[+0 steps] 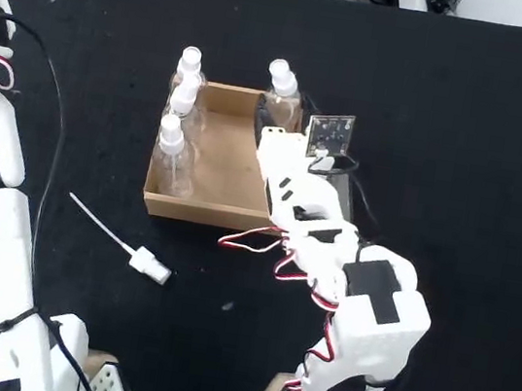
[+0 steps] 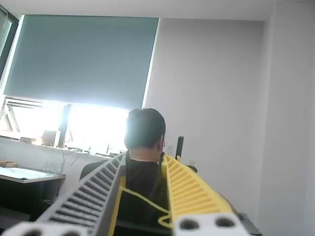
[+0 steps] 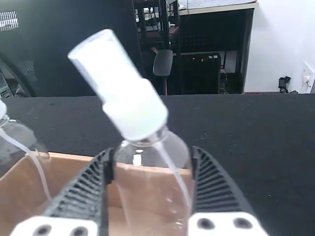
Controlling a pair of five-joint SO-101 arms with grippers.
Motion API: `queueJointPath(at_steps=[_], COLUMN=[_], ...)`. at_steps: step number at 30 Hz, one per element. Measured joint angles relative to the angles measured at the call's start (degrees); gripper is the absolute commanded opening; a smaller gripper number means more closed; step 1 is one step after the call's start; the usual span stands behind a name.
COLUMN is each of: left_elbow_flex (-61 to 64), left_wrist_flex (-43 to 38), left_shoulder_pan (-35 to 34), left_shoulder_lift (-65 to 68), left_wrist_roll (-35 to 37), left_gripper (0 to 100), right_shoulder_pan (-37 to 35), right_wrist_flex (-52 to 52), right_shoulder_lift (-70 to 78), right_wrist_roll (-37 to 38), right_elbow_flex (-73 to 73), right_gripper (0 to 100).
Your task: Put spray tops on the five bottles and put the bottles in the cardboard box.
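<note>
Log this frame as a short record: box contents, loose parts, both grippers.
in box: three capped bottles along the cardboard box wall on the left arm's side
fourth bottle: capped, at the box's far right corner
right gripper: partly open around fourth bottle
left gripper: shut, empty, raised
loose: one spray top on the table before the box

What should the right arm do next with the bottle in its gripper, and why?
Probably lower the bottle a little and open the right gripper. Its spray top is already on, and it stands at the far right corner of the cardboard box, across from three capped bottles along the other wall.
</note>
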Motion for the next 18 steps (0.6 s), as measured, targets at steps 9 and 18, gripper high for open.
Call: queueJointPath(at_steps=[9,18], left_elbow_flex=[0.0,0.0], left_wrist_flex=[0.0,0.0], left_shoulder_pan=[0.0,0.0], left_shoulder_lift=[0.0,0.0], left_wrist_roll=[0.0,0.0], left_gripper=[3,3], right_shoulder_pan=[-1.1,-1.1], right_wrist_flex=[0.0,0.0], right_shoulder_lift=[0.0,0.0], right_wrist_roll=[0.0,0.0], right_elbow_flex=[0.0,0.0], right_gripper=[18.8,37.2])
